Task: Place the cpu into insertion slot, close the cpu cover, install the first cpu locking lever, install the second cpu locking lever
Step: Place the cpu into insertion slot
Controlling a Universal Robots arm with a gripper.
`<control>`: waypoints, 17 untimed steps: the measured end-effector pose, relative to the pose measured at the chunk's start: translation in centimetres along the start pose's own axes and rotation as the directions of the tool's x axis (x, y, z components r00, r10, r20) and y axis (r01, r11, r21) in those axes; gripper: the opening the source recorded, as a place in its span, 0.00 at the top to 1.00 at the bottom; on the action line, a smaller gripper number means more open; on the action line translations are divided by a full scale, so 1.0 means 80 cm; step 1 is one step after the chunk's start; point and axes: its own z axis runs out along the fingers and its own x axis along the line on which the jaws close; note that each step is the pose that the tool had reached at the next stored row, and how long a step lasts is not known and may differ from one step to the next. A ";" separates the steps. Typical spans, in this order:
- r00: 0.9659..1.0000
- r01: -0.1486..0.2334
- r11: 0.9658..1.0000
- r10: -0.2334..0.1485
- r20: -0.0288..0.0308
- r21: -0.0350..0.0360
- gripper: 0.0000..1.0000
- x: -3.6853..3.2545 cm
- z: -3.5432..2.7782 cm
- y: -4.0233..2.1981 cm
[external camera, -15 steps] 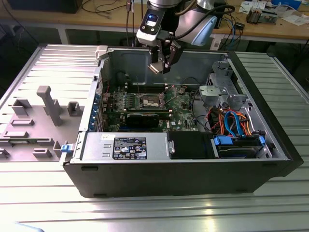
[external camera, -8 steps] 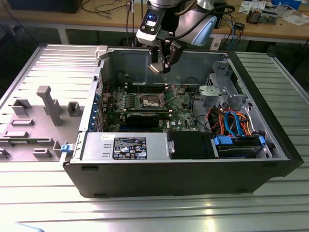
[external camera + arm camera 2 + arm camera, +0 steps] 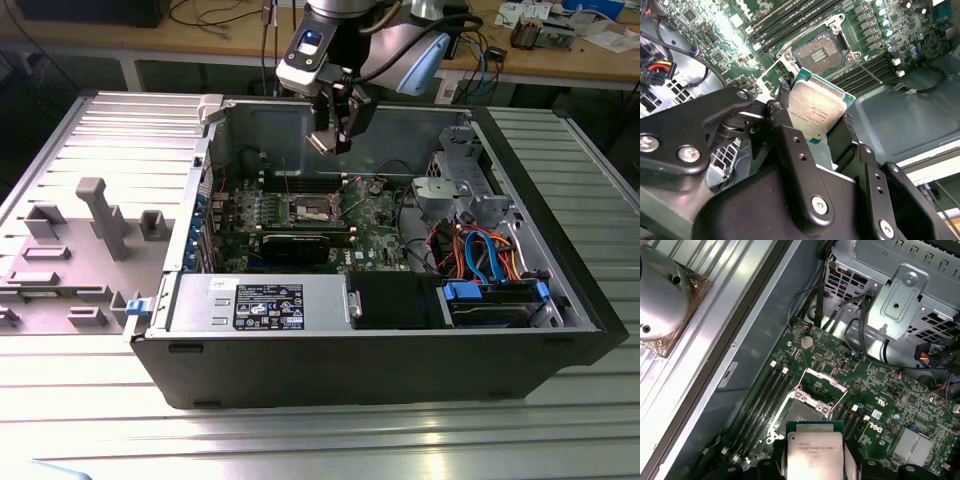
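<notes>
An open computer case (image 3: 380,370) lies on its side on a ribbed metal table (image 3: 300,440), with its green circuit board (image 3: 375,215) facing up. A robot arm reaches down from the far side, and its pincer (image 3: 335,135) hangs above the middle of the board, well clear of it.

The pincer is closed on the cpu (image 3: 318,143), a small flat square chip with a dull silver top. In the second wrist view the two black fingers (image 3: 842,137) press on opposite edges of the chip (image 3: 815,107), and it is tilted. In the first wrist view the chip (image 3: 814,457) is in the air on the near side of the socket, not touching it.

The insertion slot (image 3: 310,208) sits on the board below the pincer, slightly towards the exterior view's left. Its square field of contacts (image 3: 820,52) is bare, with nothing seated in it. The cpu cover (image 3: 826,379), a thin silver frame with a large window, stands swung up on the edge of the slot (image 3: 802,412) towards the exterior view's right, so the slot is open. Long black memory sockets (image 3: 757,405) run beside it.

Along the near wall of the case lies a grey power supply (image 3: 260,305). A metal drive cage (image 3: 455,190) and orange and blue cables (image 3: 480,250) are on the exterior view's right. Outside the case, on the exterior view's left, is a grey moulded tray (image 3: 90,240).
</notes>
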 end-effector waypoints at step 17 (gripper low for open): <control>0.995 -0.096 0.995 0.096 0.006 0.001 0.45 -0.0001 0.0037 -0.0002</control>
